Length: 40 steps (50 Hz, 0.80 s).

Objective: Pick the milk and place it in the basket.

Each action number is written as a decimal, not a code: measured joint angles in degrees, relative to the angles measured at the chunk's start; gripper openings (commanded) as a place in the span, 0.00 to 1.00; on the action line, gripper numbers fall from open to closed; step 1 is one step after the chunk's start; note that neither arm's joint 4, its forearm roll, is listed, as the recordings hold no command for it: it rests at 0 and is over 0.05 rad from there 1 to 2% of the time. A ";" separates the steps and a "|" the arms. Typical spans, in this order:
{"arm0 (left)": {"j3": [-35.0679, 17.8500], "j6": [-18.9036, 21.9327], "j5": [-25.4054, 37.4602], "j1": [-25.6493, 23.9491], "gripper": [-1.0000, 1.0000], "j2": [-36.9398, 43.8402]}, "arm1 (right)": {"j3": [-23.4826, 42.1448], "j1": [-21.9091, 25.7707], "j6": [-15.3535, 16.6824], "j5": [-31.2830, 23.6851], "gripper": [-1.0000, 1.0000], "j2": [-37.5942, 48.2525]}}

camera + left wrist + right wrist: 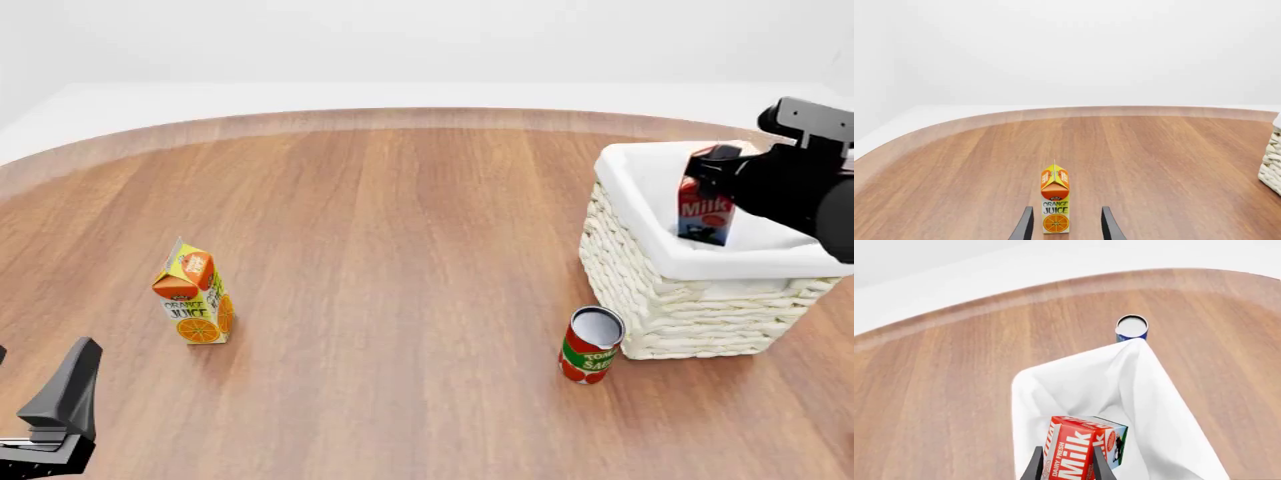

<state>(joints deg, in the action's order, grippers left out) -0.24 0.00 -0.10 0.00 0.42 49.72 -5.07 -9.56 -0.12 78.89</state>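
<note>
The milk (705,208), a red carton with white lettering, stands upright inside the opening of the basket (681,300), against its white cloth lining (1074,385). My right gripper (711,168) is shut on the carton's upper part. In the right wrist view the milk (1081,455) sits between the two dark fingers (1033,467). Whether it rests on the basket's bottom I cannot tell. My left gripper (34,400) is open and empty at the near left edge of the table, far from the basket.
An orange juice carton (195,295) stands on the left of the table, just beyond the left gripper (1067,227). A red tomato sauce can (590,345) stands close against the basket's near left corner. The basket's woven wall (1273,165) shows in the left wrist view.
</note>
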 measured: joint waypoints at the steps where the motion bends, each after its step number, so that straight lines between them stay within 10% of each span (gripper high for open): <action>1: 0.00 0.00 0.00 0.00 1.00 0.00 | -0.01 -0.04 -0.04 0.16 0.00 0.22; 40: 0.00 0.00 0.00 0.00 1.00 0.00 | 0.99 -1.38 -0.42 4.29 0.00 8.51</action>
<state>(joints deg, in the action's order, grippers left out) -0.24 0.00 -0.10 0.00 0.42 50.71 -6.45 -9.99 4.17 87.40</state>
